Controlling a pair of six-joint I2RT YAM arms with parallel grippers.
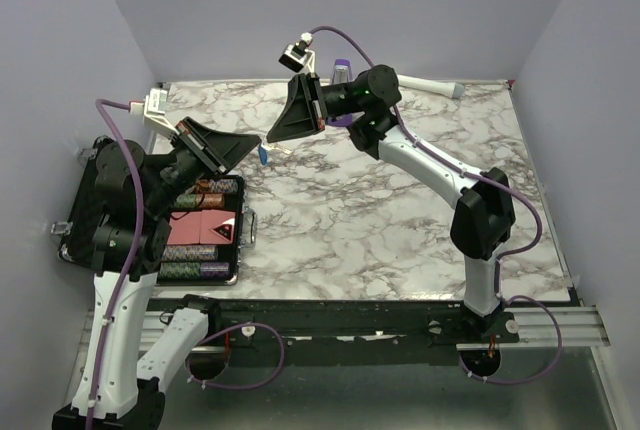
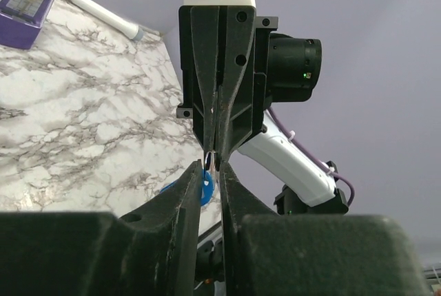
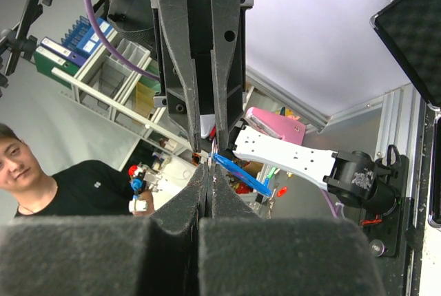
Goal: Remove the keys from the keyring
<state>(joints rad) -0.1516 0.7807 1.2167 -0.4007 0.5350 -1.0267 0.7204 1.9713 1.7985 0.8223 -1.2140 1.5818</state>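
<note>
Both grippers meet tip to tip in the air above the marble table (image 1: 400,210). My right gripper (image 3: 209,175) is shut on the tiny silvery keyring (image 2: 209,159), and in the left wrist view it comes down from above. The blue-headed key (image 2: 205,187) hangs from the ring; in the right wrist view this key (image 3: 242,176) slants off to the right. My left gripper (image 2: 211,168) has its jaws a narrow gap apart, with the ring at that gap and the blue head outside it. From above, the blue key (image 1: 262,155) shows just under the joined tips.
An open black case (image 1: 90,200) with rows of chips lies at the table's left edge, under my left arm. A purple block (image 1: 342,72) and a white cylinder (image 1: 440,85) lie at the back edge. Grey walls close in three sides.
</note>
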